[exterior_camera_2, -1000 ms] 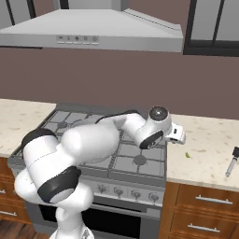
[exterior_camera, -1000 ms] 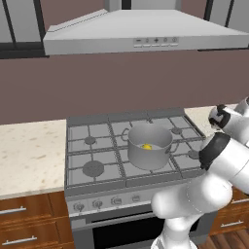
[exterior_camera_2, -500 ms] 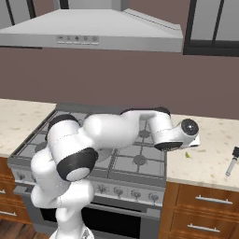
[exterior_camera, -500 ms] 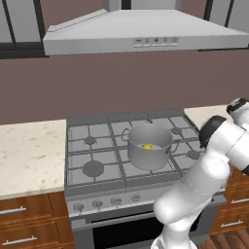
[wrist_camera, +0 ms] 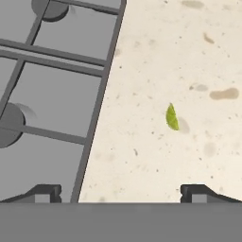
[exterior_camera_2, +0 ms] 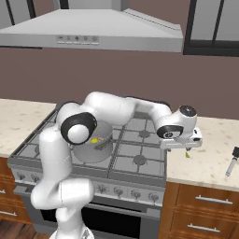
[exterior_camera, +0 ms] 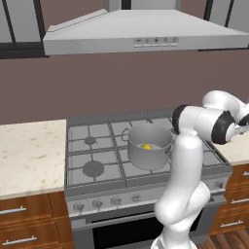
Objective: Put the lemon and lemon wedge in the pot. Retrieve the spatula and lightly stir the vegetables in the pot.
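The grey pot (exterior_camera: pixel 148 151) stands on the stove's middle burner, and the yellow lemon (exterior_camera: pixel 146 146) lies inside it. From the right, the pot (exterior_camera_2: pixel 91 152) is partly behind my arm, with the lemon (exterior_camera_2: pixel 95 140) showing in it. The lemon wedge (wrist_camera: pixel 172 117), a thin yellow-green sliver, lies on the pale counter just right of the stove. My gripper (wrist_camera: pixel 120 194) hovers above it, open and holding nothing. The gripper (exterior_camera_2: pixel 179 147) hangs right over the wedge (exterior_camera_2: pixel 187 153). The dark spatula (exterior_camera_2: pixel 232 161) lies on the counter further right.
The stove's grey grates (wrist_camera: pixel 56 61) border the wedge's spot on the left. The beige counter (exterior_camera_2: pixel 210 158) runs right of the stove, with a second stretch (exterior_camera: pixel 29 155) to its left. A range hood (exterior_camera: pixel 146 34) hangs overhead.
The arm has changed its bend, with the gripper still near the counter edge where the wedge lies. The jaws stayed open.
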